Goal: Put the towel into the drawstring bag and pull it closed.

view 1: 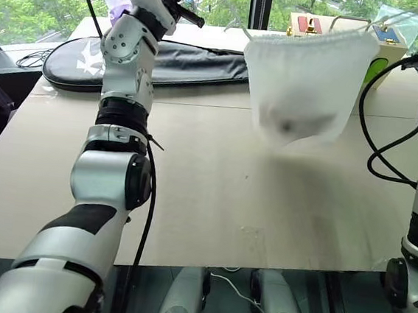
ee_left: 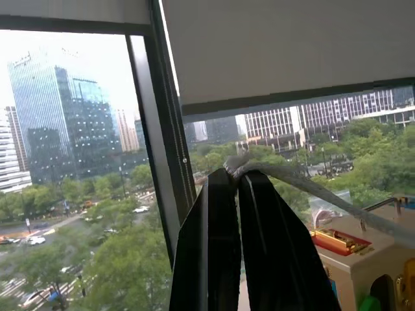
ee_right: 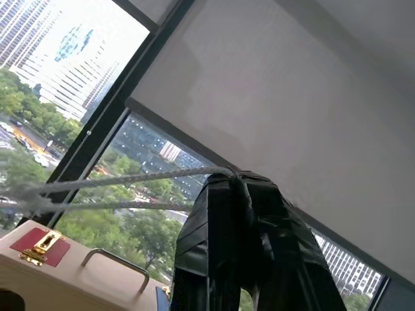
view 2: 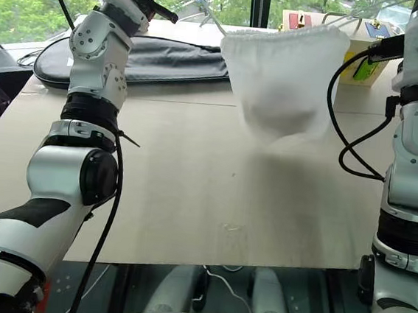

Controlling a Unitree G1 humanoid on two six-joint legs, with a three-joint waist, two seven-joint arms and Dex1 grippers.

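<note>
Bag: drawstring bag (view 1: 309, 88) is hanging between both grippers, mouth stretching left-right.
Left gripper (ee_left: 235, 184): pinching left cord (ee_left: 305, 184).
Right gripper (ee_right: 238, 188): pinching right cord (ee_right: 117, 181).

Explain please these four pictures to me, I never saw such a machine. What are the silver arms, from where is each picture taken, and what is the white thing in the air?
The silver arms belong to a humanoid robot. Two pictures come from cameras in its head, looking down over a table. The other two come from cameras on its wrists, looking along black fingers toward the windows.

The white thing is a thin drawstring bag, hanging above the table. A dark lump shows through its fabric; the pictures do not tell what it is. The left gripper and the right gripper are each shut on a white cord of the bag, pulling outward.

Behind, on the table, lie a long black case and a pale box with red patches.
</note>
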